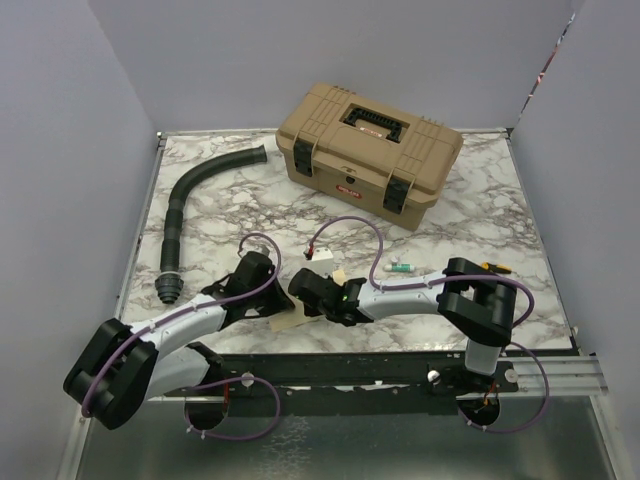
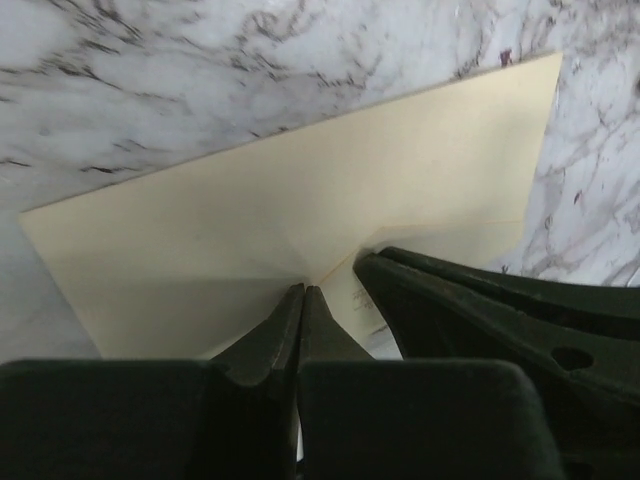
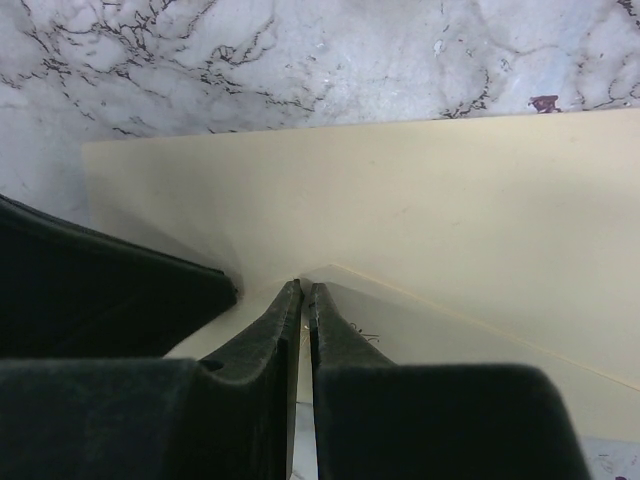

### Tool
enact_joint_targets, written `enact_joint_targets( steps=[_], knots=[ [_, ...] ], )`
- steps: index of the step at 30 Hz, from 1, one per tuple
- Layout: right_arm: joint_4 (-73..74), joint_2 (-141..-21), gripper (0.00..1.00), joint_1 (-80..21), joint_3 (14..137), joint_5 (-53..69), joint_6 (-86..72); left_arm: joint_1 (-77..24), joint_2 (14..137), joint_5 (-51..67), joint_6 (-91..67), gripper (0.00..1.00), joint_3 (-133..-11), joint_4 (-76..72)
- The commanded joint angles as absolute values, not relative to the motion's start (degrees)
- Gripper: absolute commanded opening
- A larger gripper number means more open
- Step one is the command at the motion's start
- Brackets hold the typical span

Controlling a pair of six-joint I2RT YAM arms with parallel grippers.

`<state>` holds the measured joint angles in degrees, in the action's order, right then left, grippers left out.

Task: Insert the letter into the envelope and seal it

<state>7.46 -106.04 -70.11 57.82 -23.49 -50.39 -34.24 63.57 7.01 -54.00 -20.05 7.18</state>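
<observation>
Sealing, apparently: pressing the envelope [image 2: 300, 200] flat near the marble table's [image 1: 480, 210] near edge with the left gripper [image 2: 303, 290] fully closed and the right gripper [image 3: 303, 285] a sliver apart, neither visibly pinching anything, letter unseen, next needing firm strokes along the flap [image 3: 470, 365].

Pale yellow envelope [image 2: 300, 200], flat on marble table [image 2: 150, 80]

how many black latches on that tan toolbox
2 on the toolbox: the left latch near its front left corner, the right latch near its front right corner. Any on the far side would be hidden.
</observation>
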Motion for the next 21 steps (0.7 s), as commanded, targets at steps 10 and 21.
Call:
enact_joint_targets(
  steps=[10,21],
  knots=[
    [23.6,-114.6,0.09,-70.8,53.2,-13.1,-50.8,-34.3,69.6,19.1,-51.6,0.0,-19.0,0.3],
    [24.6,-109.6,0.11,-70.7,52.3,-16.2,-49.6,-34.4,69.7,10.6,-51.5,0.0,-17.1,4.3]
  ],
)
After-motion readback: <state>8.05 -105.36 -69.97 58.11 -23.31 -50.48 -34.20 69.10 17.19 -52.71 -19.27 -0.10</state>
